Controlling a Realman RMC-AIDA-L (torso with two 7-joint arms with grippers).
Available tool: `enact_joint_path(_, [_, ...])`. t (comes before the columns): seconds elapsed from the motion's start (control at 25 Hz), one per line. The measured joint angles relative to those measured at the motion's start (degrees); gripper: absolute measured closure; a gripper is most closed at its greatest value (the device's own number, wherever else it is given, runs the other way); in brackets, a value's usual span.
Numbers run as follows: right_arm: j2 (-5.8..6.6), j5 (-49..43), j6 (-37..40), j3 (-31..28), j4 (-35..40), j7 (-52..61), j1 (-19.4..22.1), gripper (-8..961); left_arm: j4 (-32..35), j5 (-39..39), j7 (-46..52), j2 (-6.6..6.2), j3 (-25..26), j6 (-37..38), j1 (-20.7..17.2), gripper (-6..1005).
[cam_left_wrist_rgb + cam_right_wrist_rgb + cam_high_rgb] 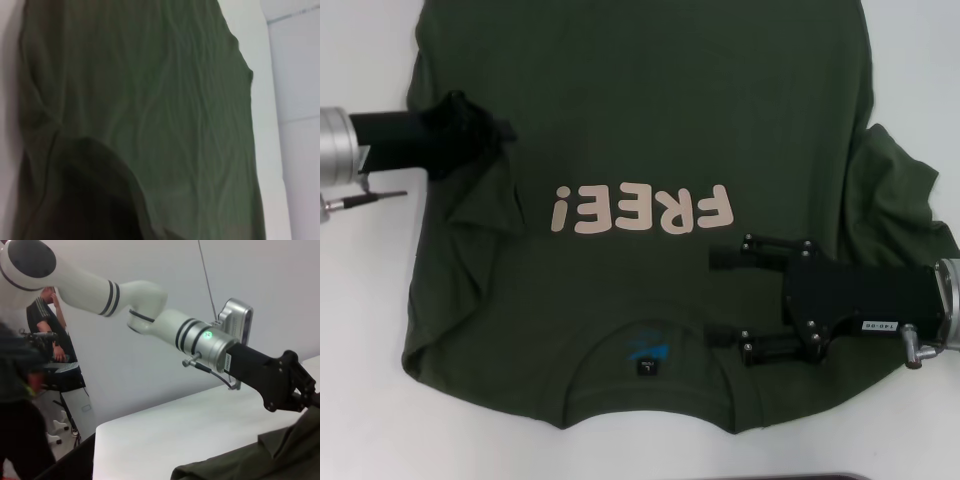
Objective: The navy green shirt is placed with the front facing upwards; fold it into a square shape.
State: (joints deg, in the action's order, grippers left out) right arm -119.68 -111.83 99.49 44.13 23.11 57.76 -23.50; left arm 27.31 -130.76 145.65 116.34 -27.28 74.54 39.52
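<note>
The navy green shirt [640, 110] lies flat on the white table, front up, with its cream "FREE!" print [640, 210] in the middle and its collar tag [647, 367] toward me. My left gripper [485, 135] is at the shirt's left side, shut on the left sleeve, which is lifted and drawn inward over the body. The right wrist view shows that left gripper [302, 390] pinching raised fabric [280, 450]. My right gripper [725, 300] hovers open over the shirt beside the collar, holding nothing. The right sleeve [905, 210] lies spread out. The left wrist view shows mostly shirt cloth [165, 110].
Bare white table [360, 330] shows to the left, right and front of the shirt. A dark strip [820, 477] sits at the near edge. In the right wrist view a person [47, 325] stands far behind the table.
</note>
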Motion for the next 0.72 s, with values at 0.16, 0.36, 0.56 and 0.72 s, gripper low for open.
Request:
enact_joint_path(0.16, [0.06, -0.14, 0.2, -0.25, -0.31, 0.02, 0.12, 59, 0.67, 1.84, -0.24, -0.49, 0.05, -1.64, -2.54, 962])
enact_joint_path(0.36, [0.08, -0.23, -0.01, -0.25, -0.31, 0.04, 0.17, 59, 0.82, 4.74, -0.67, -3.08, -0.05, 0.68, -5.3, 828])
enact_joint_path(0.56, [0.07, -0.13, -0.05, -0.3, -0.24, 0.06, -0.45, 59, 1.12, 4.81, -1.31, -5.34, -0.31, 6.11, -6.23, 633])
enact_joint_path(0.72, [0.19, -0.1, -0.02, -0.29, 0.09, 0.89, -0.49, 59, 1.83, 3.39, -3.13, -6.57, -2.48, 10.73, -6.79, 547])
